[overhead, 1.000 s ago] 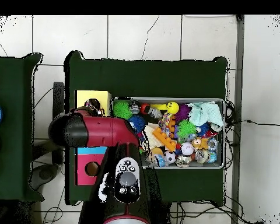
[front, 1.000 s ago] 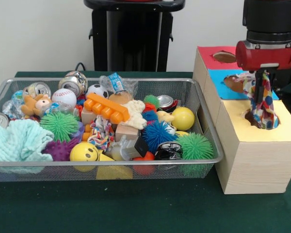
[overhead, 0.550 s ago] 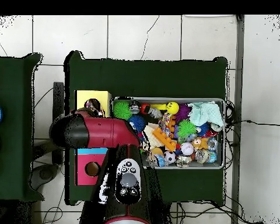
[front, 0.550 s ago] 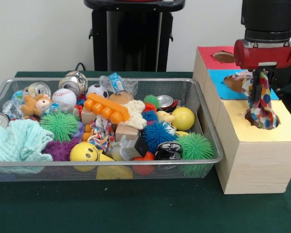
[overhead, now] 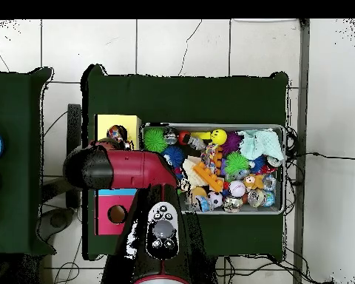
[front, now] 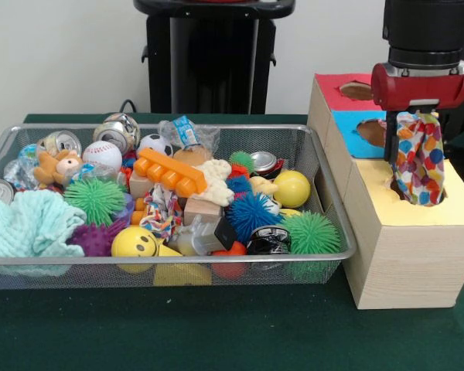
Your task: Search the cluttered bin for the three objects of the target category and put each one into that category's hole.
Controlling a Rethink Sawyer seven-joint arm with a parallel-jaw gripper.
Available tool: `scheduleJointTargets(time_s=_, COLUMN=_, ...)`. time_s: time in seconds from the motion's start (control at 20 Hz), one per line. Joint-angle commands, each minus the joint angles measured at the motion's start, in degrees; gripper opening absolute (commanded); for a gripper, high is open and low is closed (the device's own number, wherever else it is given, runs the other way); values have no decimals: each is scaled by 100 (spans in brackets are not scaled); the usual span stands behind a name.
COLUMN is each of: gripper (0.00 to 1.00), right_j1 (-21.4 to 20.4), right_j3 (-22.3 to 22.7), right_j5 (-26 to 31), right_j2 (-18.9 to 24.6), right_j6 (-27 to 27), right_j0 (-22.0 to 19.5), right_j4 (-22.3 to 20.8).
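Spotted multicoloured cloth (front: 419, 164) hanging at right of frame, lower end over the hole in the yellow box top (front: 456, 207). Released at its upper end by the gripper (front: 411, 117). Cluttered wire bin (front: 325, 197) at left.

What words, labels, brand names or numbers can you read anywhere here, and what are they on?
None can be read.
Cans in the wire bin: printing too blurred.
Clear packet with blue label: too small.
Yellow ball: a smiley face, no text.
Sorting box: colour panels only.
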Motion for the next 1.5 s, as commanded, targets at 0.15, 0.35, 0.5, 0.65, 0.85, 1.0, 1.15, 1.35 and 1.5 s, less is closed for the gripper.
scheduleJointTargets(time_s=0.15, gripper=100, right_j1=85, right_j3=426, right_j5=323, right_j2=296, right_j6=929, right_j0=-136, right_j4=93)
scheduleJointTargets(time_s=0.35, gripper=100, right_j1=56, right_j3=499, right_j5=362, right_j2=359, right_j6=915, right_j0=-191, right_j4=134)
scheduleJointTargets(time_s=0.5, gripper=100, right_j1=-83, right_j3=494, right_j5=590, right_j2=286, right_j6=955, right_j0=-135, right_j4=169)
scheduleJointTargets(time_s=0.65, gripper=100, right_j1=-169, right_j3=497, right_j5=723, right_j2=281, right_j6=955, right_j0=-136, right_j4=196)
scheduleJointTargets(time_s=0.85, gripper=100, right_j1=-267, right_j3=558, right_j5=794, right_j2=286, right_j6=955, right_j0=-118, right_j4=204)
scheduleJointTargets(time_s=1.0, gripper=100, right_j1=-331, right_j3=619, right_j5=833, right_j2=288, right_j6=979, right_j0=-112, right_j4=226)
scheduleJointTargets(time_s=1.15, gripper=100, right_j1=-316, right_j3=539, right_j5=933, right_j2=264, right_j6=978, right_j0=-102, right_j4=222)
scheduleJointTargets(time_s=1.35, gripper=100, right_j1=-310, right_j3=510, right_j5=1000, right_j2=240, right_j6=1003, right_j0=-61, right_j4=227)
scheduleJointTargets(time_s=1.5, gripper=100, right_j1=-347, right_j3=566, right_j5=1008, right_j2=267, right_j6=997, right_j0=-83, right_j4=242)
